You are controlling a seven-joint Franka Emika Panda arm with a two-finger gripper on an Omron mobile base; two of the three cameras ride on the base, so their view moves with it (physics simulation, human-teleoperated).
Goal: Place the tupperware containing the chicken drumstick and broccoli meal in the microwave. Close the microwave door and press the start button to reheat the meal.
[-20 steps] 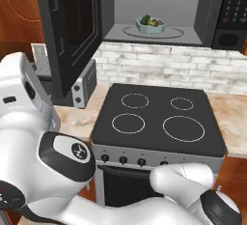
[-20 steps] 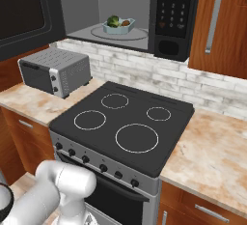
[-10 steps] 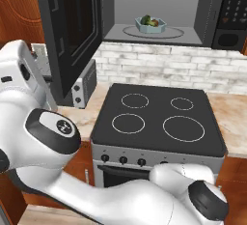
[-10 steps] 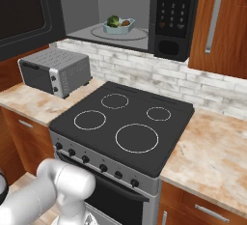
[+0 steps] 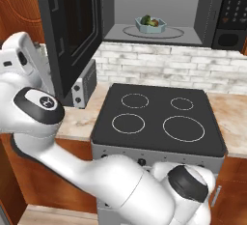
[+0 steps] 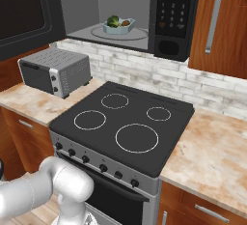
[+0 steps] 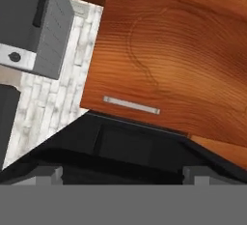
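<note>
The tupperware (image 5: 150, 24) sits on the round plate inside the black microwave (image 6: 159, 50), with the chicken drumstick (image 6: 126, 23) and broccoli (image 6: 113, 21) in it. The microwave door (image 5: 72, 31) hangs wide open. White marks show on the keypad (image 6: 174, 4), too small to read. The gripper (image 7: 123, 173) is open wide, holding nothing, by a wooden cabinet (image 7: 169, 60) and the grey toaster oven (image 6: 55, 70).
</note>
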